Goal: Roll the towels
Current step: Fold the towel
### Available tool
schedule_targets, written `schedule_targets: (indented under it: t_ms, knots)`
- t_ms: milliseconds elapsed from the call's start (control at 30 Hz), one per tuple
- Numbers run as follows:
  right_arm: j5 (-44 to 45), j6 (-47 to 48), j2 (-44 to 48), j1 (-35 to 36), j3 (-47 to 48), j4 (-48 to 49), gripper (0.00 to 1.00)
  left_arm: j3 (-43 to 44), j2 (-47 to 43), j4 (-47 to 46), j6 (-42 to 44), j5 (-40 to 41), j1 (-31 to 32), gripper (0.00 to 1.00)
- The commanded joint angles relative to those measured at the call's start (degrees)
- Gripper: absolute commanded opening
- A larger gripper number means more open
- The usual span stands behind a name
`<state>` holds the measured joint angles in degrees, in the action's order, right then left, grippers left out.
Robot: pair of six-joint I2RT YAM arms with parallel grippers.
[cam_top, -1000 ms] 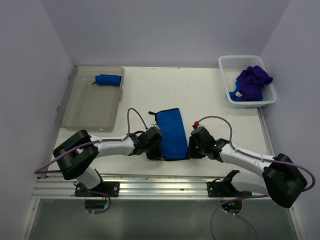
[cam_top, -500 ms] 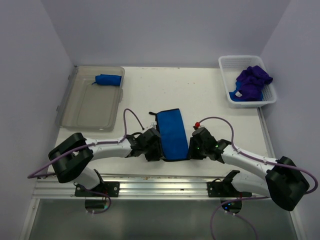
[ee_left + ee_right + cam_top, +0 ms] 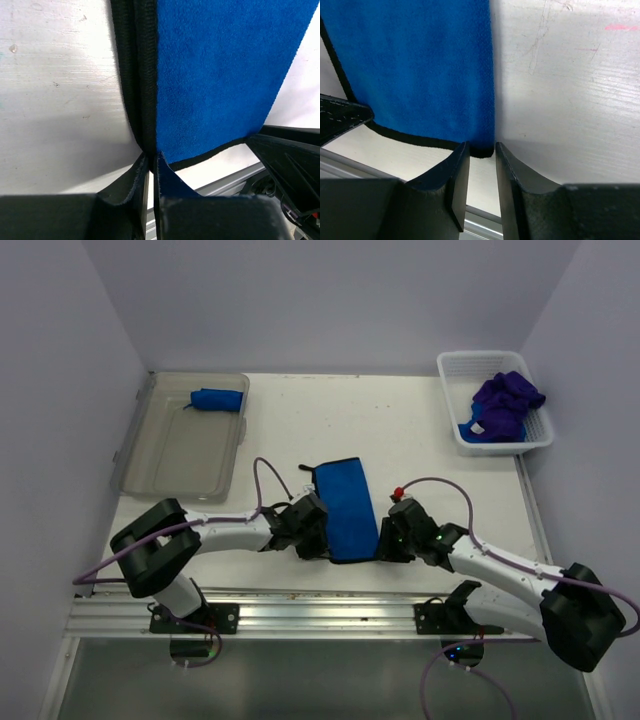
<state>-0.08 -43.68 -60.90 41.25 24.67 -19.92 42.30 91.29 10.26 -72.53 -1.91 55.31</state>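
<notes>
Comparing the overhead view with a second ago, the cloth itself has barely shifted. The royal-blue rectangular towel with thin black edging lies flat and unrolled in the middle of the white table, its short near edge facing the arm bases.

What has changed is the arms. The left gripper has crept in at the near left corner. Its black fingers now stand almost together, and the towel's dark doubled edge runs right into their tips, so it looks pinched there. The right gripper has shifted slightly sideways at the near right corner. Its fingers are a narrow gap apart, with the corner's black hem sitting just at the mouth of that gap and not yet clamped.

This reads as the end of the grasping step. One corner seems secured and the other is lined up, while no turn of the roll has started. If the right fingers close short of the hem, only the left side would lift and the roll would skew.

A rolled blue towel rests in the clear plastic bin at the far left. A heap of deep purple towels waits in the white slatted basket at the far right.
</notes>
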Motion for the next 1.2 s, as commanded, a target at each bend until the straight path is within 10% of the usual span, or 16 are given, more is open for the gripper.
schedule_targets:
  t_ms: [0, 100, 367, 1167]
  knots:
    - [-1.59, -1.49, 1.31, 0.23, -0.76, -0.20, 0.32, -1.26, 3.20, 5.65, 0.72, 3.67, 0.50, 0.07]
    - [-1.15, -1.49, 1.14, 0.32, -0.93, -0.29, 0.36, -1.00, 3.37, 6.00, 0.90, 3.58, 0.50, 0.00]
    - [-0.28, -2.46, 2.80, 0.23, -0.41, -0.55, 0.00, -0.29, 2.15, 7.58, 2.30, 2.97, 0.50, 0.00]
    - [1.75, 0.26, 2.20, 0.23, 7.68, -5.30, 0.00, 1.64, -3.74, 8.72, 5.82, -3.71, -2.57, 0.00]
